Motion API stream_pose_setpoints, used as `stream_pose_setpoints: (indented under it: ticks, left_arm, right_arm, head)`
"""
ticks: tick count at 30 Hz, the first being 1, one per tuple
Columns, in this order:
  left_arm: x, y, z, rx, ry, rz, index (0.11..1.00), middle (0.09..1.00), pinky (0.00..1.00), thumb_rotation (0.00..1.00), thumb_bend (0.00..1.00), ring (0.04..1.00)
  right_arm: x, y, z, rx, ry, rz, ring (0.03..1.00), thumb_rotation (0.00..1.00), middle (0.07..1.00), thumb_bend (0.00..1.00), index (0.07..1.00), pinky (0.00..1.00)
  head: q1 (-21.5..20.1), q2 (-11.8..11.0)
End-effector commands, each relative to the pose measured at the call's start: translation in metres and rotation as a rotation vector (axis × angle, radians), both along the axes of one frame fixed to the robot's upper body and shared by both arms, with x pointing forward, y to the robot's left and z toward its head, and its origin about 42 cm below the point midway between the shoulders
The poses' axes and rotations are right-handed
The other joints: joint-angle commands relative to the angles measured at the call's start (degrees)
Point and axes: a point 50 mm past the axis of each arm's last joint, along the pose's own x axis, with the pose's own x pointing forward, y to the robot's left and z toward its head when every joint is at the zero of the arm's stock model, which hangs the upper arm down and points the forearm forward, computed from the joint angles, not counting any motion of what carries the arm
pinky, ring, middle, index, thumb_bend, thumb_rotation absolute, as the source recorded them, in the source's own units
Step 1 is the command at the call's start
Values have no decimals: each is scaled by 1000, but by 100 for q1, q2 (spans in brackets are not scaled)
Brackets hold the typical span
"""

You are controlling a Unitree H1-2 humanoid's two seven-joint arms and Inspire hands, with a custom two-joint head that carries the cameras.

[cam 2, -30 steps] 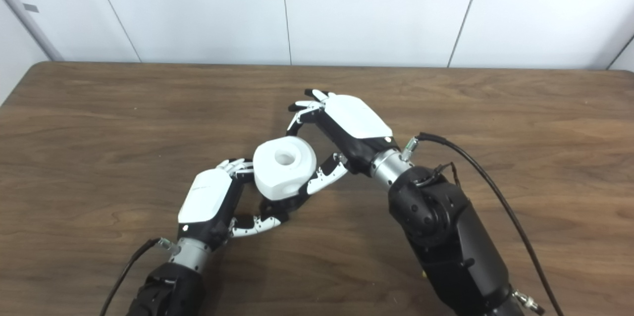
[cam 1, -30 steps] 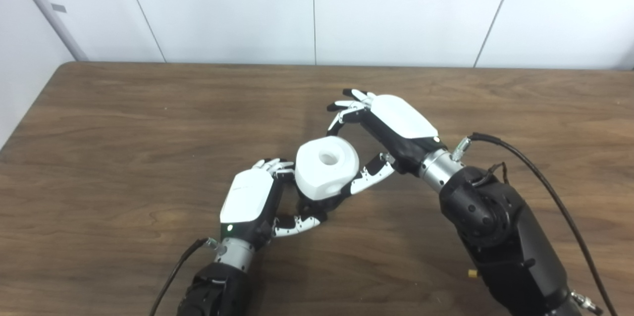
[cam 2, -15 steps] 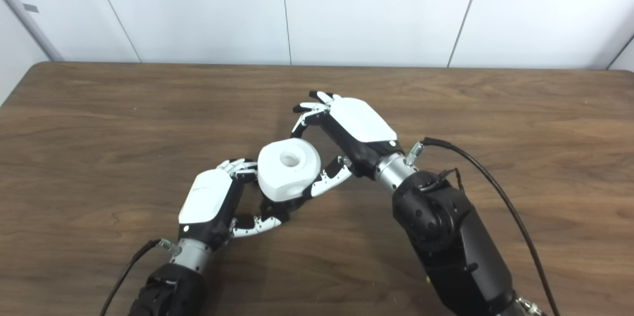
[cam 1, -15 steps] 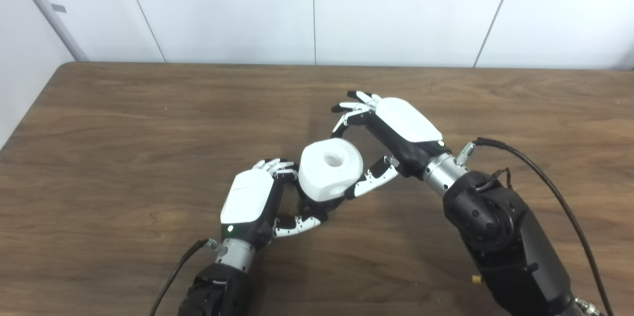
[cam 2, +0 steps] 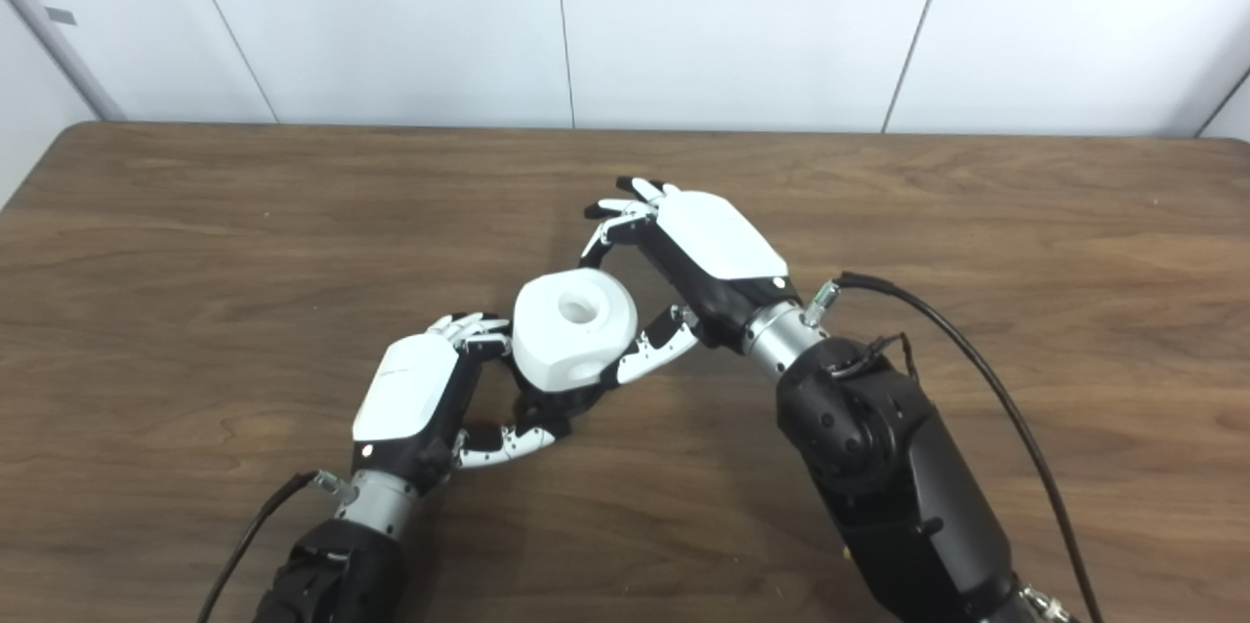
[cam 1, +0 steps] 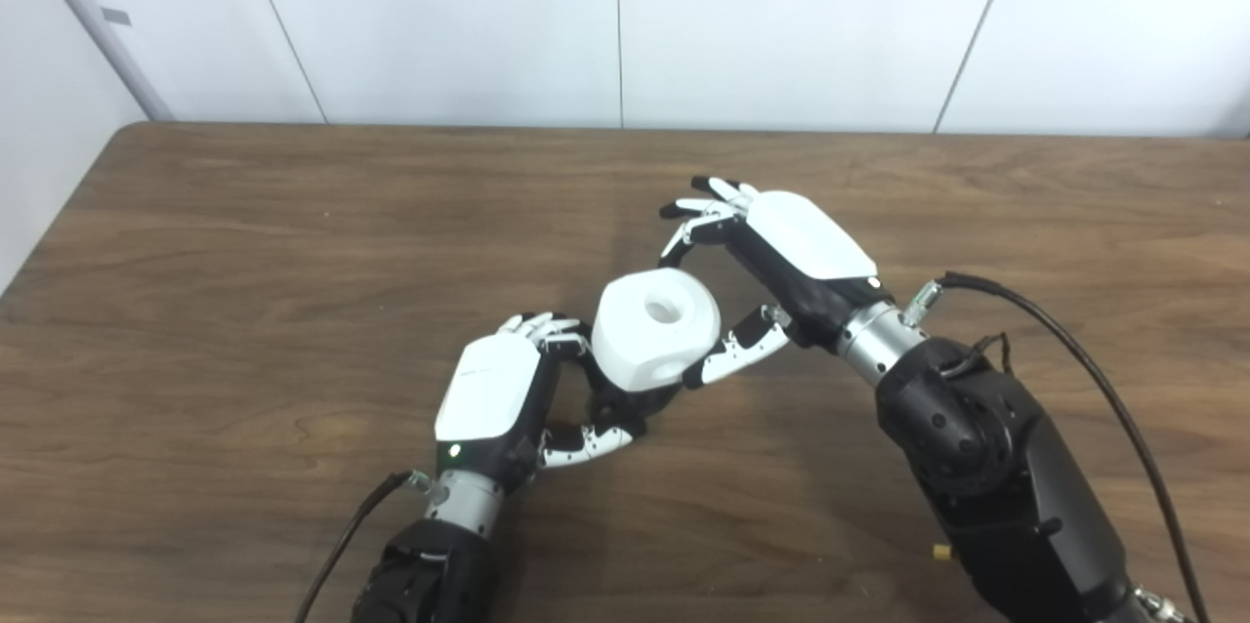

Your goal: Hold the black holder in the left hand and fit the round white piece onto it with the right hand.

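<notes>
The round white piece (cam 1: 654, 330), with a hole in its top face, sits tilted over the black holder (cam 1: 617, 400), of which only a dark part shows under it. My left hand (cam 1: 493, 398) is shut on the holder from the left, thumb below and fingers behind. My right hand (cam 1: 781, 252) grips the white piece from the right, with its thumb against the lower right side and its fingers curled at the far upper edge. How deep the piece sits on the holder is hidden.
The brown wooden table (cam 1: 244, 242) spreads on all sides, with its far edge against a white panelled wall (cam 1: 625, 18). A black cable (cam 1: 1074, 369) loops off my right forearm, and another trails from my left wrist.
My right hand has shifted a little to the right and the white piece has moved and tilted with it. My left hand has stayed in place.
</notes>
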Motion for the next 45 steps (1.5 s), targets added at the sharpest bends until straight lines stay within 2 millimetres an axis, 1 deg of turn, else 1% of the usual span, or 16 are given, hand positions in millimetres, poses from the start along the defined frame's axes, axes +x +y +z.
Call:
stream_pose_setpoints:
  ticks: [1, 15, 25, 45]
  left_arm:
    - [-5, -7, -10, 24, 63, -42, 486, 784, 911, 48, 521, 850]
    - [-5, -9, -10, 28, 67, -42, 487, 784, 911, 48, 521, 852]
    - [-4, -13, -10, 30, 68, -41, 487, 783, 910, 48, 521, 851]
    - [-3, -16, -12, 37, 67, -40, 487, 784, 902, 48, 521, 852]
  right_arm:
    - [1, 4, 5, 0, -40, 22, 980, 138, 865, 521, 485, 1000]
    - [2, 11, 5, 6, -39, 32, 979, 138, 863, 521, 485, 1000]
    - [2, 10, 5, -16, -37, 53, 979, 139, 862, 521, 484, 1000]
    - [2, 3, 3, -47, -34, 64, 981, 135, 854, 523, 484, 1000]
  head:
    - [7, 6]
    - [43, 15]
    - [129, 45]
    - [114, 32]
